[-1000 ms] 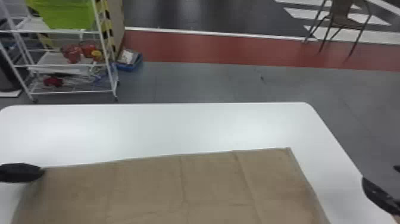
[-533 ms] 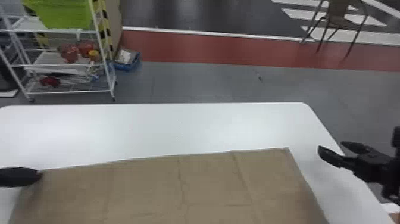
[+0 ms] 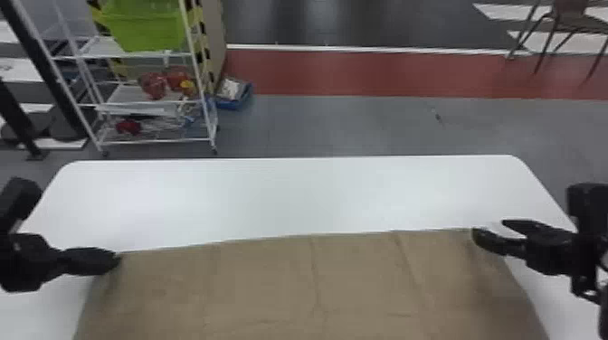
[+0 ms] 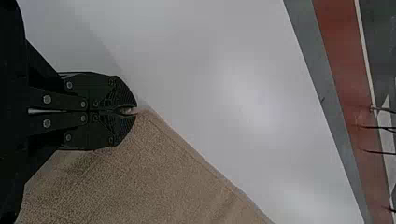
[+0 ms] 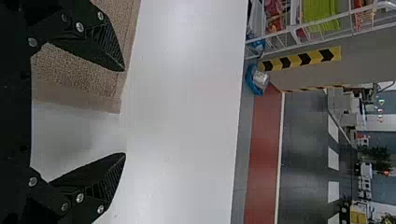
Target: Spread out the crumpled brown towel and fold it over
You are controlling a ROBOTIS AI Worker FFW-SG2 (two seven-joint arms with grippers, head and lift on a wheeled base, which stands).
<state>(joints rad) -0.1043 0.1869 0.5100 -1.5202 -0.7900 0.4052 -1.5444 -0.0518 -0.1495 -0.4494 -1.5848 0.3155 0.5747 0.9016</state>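
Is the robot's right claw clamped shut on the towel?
No, the right gripper has its fingers wide apart near a corner of the brown towel.

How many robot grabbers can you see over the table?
2. The left gripper is shut on the far left corner of the brown towel. The right gripper is open by the towel's far right corner.

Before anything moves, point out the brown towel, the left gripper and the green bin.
Brown towel [image 3: 267, 287]: head view, on its visible middle.
Left gripper [image 4: 134, 110]: left wrist view, midway between its fingertips.
Green bin [image 3: 147, 26]: head view, on its front wall.
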